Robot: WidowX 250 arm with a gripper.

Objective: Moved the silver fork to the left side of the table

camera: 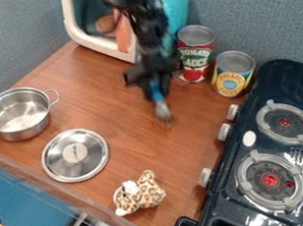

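Silver fork on dark stove

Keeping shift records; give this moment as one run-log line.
hand: gripping silver fork | fork: tines down, over wooden table | steel lid: on table, off pot

Soft, fairly bright light spreads across a brown counter, glinting off a steel lid and pot. White glare flecks the glossy dark stove around its lower burner, while a pale sheen catches two can tops; the black arm reads mostly as dark mass.
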